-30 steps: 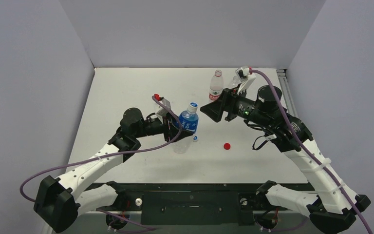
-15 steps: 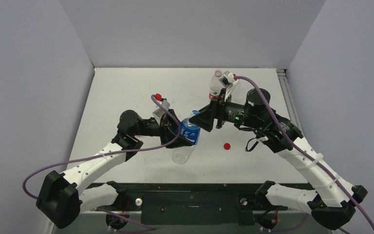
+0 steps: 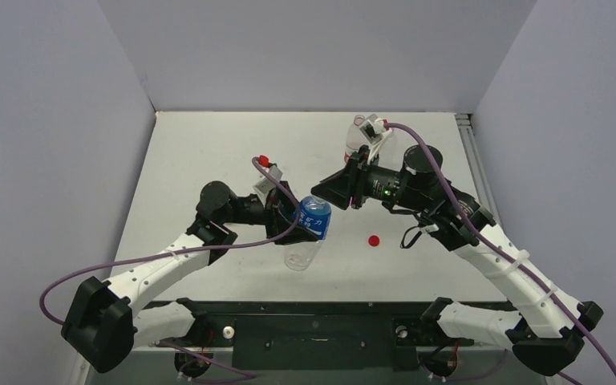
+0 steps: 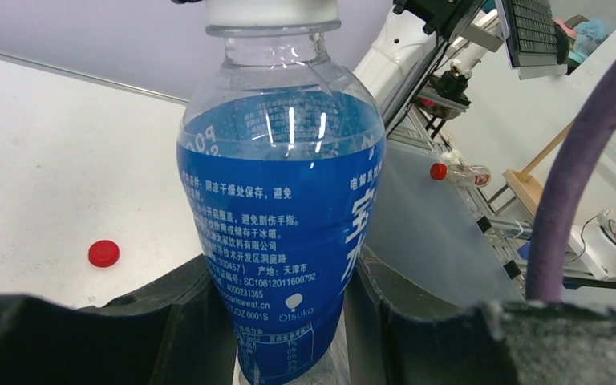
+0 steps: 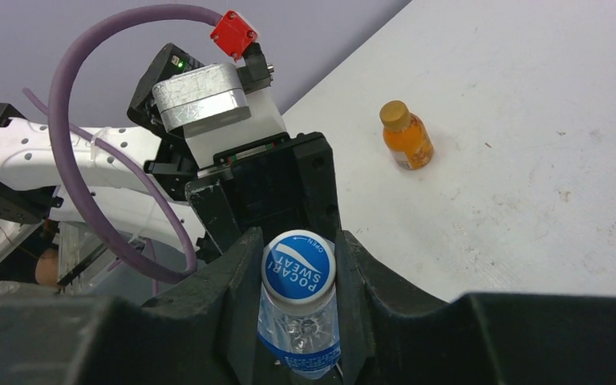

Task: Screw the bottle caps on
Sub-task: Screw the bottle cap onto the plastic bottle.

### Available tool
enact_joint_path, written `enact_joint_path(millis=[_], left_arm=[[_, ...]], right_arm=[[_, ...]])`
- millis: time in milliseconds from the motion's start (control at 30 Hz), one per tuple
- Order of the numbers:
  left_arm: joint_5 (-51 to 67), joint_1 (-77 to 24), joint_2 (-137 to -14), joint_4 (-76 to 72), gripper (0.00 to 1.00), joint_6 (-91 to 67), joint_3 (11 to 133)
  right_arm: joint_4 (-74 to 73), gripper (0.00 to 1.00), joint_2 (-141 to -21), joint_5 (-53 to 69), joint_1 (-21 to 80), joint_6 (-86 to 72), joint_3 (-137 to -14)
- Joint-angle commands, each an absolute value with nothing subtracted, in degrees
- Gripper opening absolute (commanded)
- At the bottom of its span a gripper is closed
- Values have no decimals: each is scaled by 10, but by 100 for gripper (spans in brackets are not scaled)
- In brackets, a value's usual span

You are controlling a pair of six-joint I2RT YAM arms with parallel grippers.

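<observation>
A clear bottle with a blue label (image 3: 313, 218) is held tilted above the table, my left gripper (image 3: 297, 218) shut on its lower body (image 4: 281, 208). Its blue-and-white cap (image 5: 298, 269) sits on the neck, and my right gripper (image 5: 298, 277) is shut on that cap, one finger against each side. In the top view the right gripper (image 3: 326, 192) covers the bottle's top. A loose red cap (image 3: 374, 240) lies on the table to the right of the bottle, also showing in the left wrist view as a red cap (image 4: 103, 253).
A clear bottle with a red label (image 3: 354, 144) stands at the back, partly behind my right wrist. A small orange bottle with a gold cap (image 5: 406, 136) stands on the table beyond the left gripper. Grey walls enclose three sides of the table.
My right gripper swung left onto the bottle's top and shut on the cap. The left arm tilted the bottle toward it.
</observation>
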State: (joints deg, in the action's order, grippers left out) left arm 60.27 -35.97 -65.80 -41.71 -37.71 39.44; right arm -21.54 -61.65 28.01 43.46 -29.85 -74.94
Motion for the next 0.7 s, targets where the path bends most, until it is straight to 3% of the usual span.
enact_joint_path(millis=[0, 100, 200, 333, 500, 667], left_arm=[[573, -361, -652, -405, 0, -341, 407], [536, -361, -648, -343, 0, -305, 422], [406, -371, -626, -265, 0, -221, 433], [156, -422, -592, -180, 0, -129, 436], [-206, -558, -568, -221, 0, -3, 425], [-367, -640, -602, -299, 0, 98, 430]], right_arm=[[-200, 22, -600, 265, 450, -300, -755], [-226, 13, -597, 232, 450, -297, -757], [-257, 0, -603, 191, 455, -310, -767], [-335, 0, -628, 57, 468, -362, -783], [-402, 0, -668, -90, 505, -424, -814], [-417, 0, -703, -181, 535, -491, -815]])
